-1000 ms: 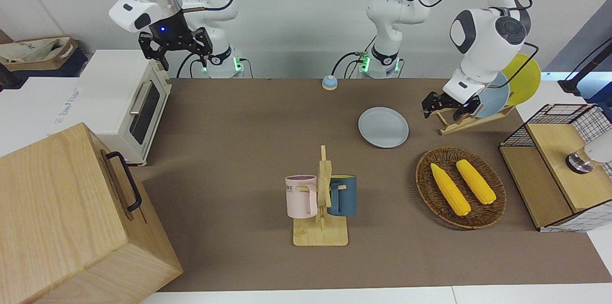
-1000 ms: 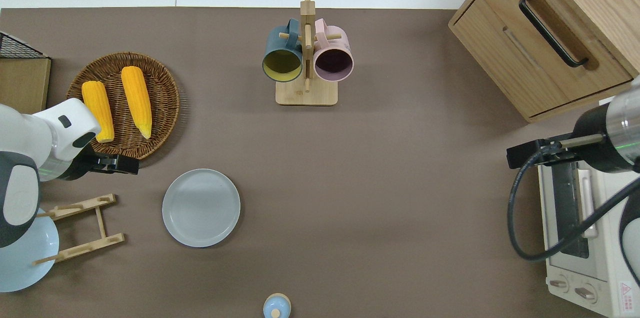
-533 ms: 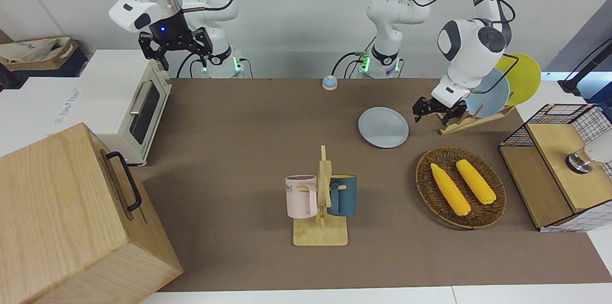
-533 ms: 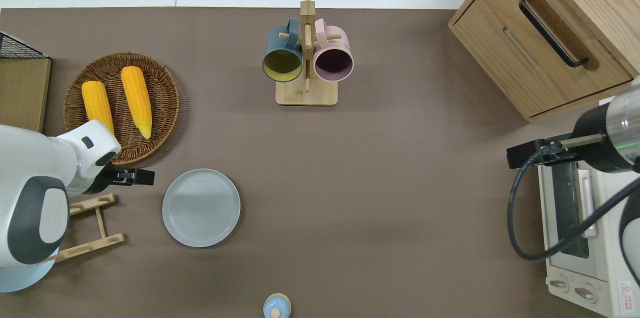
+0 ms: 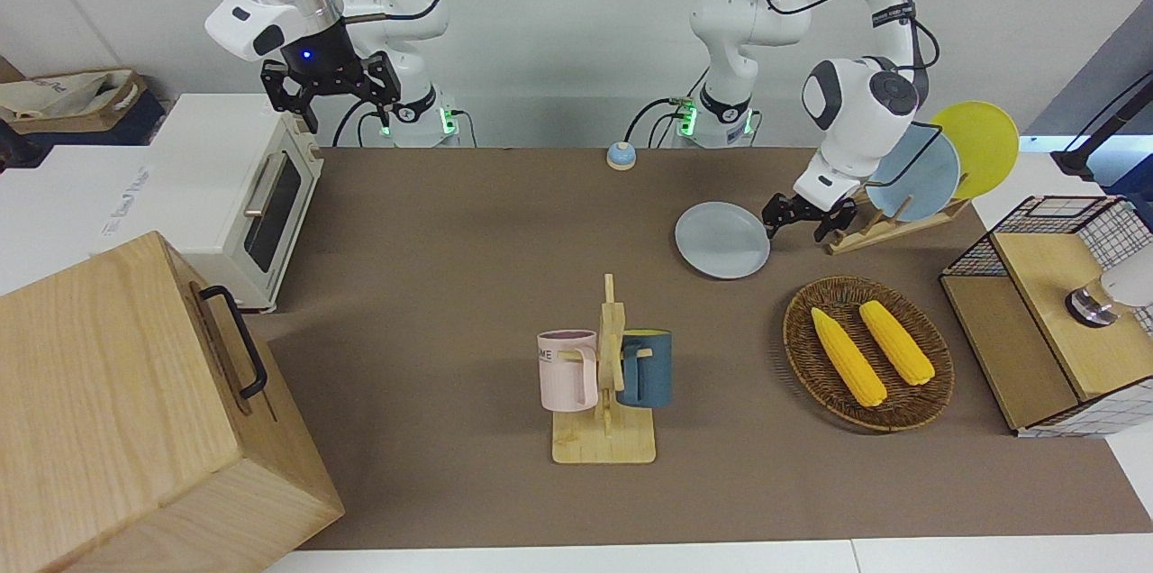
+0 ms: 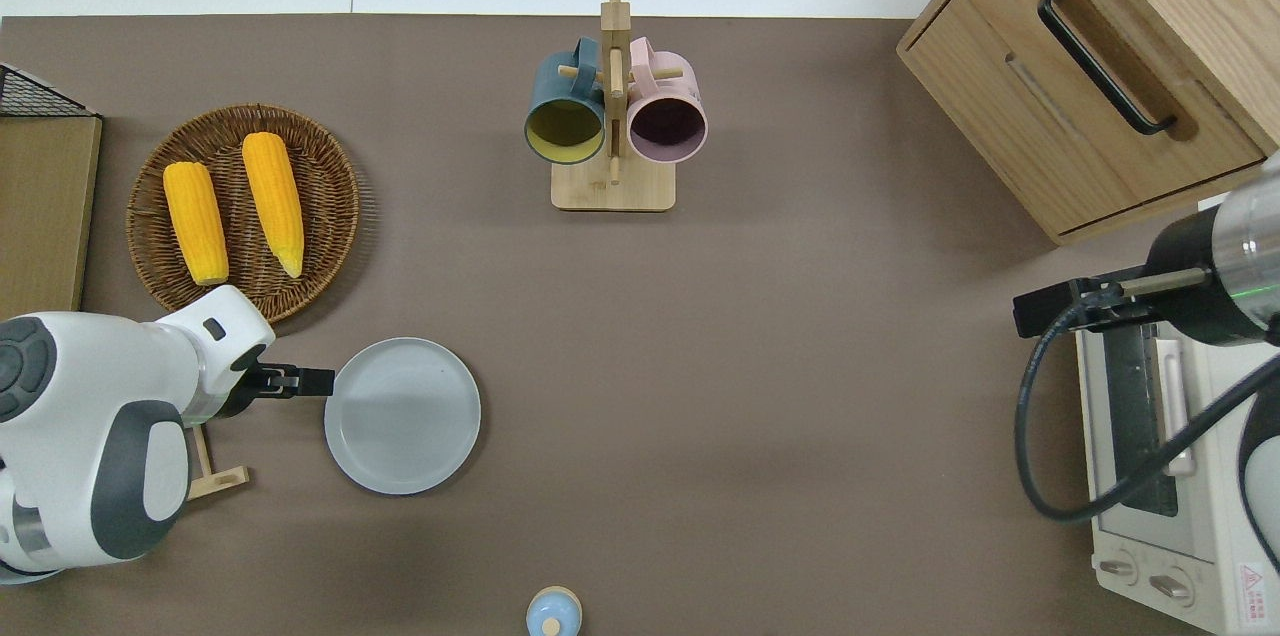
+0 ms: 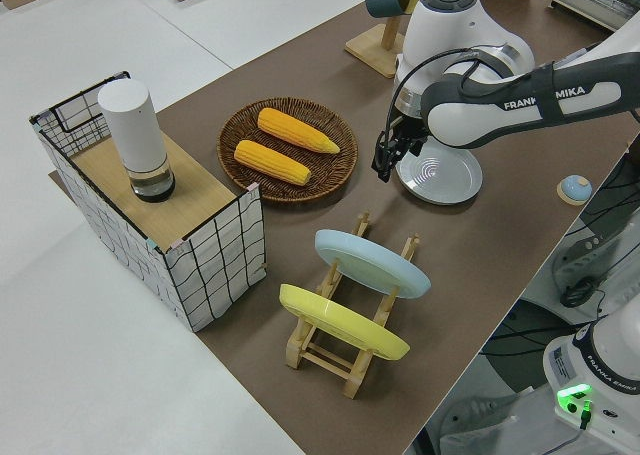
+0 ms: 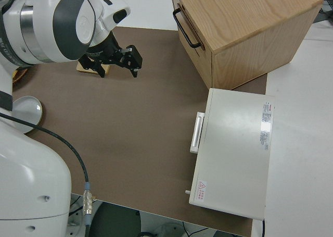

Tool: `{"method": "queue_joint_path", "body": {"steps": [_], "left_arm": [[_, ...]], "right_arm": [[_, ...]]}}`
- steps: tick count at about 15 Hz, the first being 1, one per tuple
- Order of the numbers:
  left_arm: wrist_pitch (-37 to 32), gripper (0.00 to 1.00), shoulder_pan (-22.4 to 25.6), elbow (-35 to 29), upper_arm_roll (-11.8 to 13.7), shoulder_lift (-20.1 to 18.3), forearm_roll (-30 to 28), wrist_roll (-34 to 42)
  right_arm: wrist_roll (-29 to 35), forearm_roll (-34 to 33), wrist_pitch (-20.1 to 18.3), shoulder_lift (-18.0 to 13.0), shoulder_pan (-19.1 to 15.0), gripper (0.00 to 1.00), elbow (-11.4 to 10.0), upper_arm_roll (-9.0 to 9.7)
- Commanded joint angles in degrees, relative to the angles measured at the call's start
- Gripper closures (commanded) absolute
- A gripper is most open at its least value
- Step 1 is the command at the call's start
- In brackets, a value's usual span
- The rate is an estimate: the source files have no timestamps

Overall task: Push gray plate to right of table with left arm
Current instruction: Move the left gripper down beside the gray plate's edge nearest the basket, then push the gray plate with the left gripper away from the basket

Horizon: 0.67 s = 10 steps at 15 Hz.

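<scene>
We see the gray plate point(image 6: 402, 415) flat on the table point(image 6: 760, 396), between the wicker basket point(image 6: 330, 216) and the bell point(image 6: 553, 613). Our left gripper point(image 6: 318, 381) sits at the plate's rim; whether its fingers are apart we cannot tell. The right arm is parked.

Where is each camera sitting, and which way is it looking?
Front: across the table, facing both arms; the left gripper is beside the gray plate.
Overhead: straight down; both arms enter from below.
Left side: at the left arm's end, looking along the table; shows the left arm.
Right side: above the parked right arm, looking outward.
Front, overhead and left side views share the plate.
</scene>
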Motion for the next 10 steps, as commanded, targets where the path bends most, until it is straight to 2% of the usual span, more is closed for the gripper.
{"method": "queue_joint_path", "body": {"steps": [1,6,10], "left_arm": [[6.93,0.01,-1.85,-6.70,1.40,-2.87,-2.02,-0.71],[12.83,0.01,-2.55,-10.66,1.48,-2.78,-2.82,-0.98],[13.98,0.06,-3.25,-11.90,1.40,-2.78,-2.82,-2.99]], "right_arm": [[-0.15,0.58,-0.69,-0.35,-0.67,0.017,0.07,0.30],[-0.15,0.58,-0.69,-0.35,-0.67,0.017,0.07,0.30],[-0.15,0.58,-0.69,-0.35,-0.67,0.017,-0.02,0.30]]}}
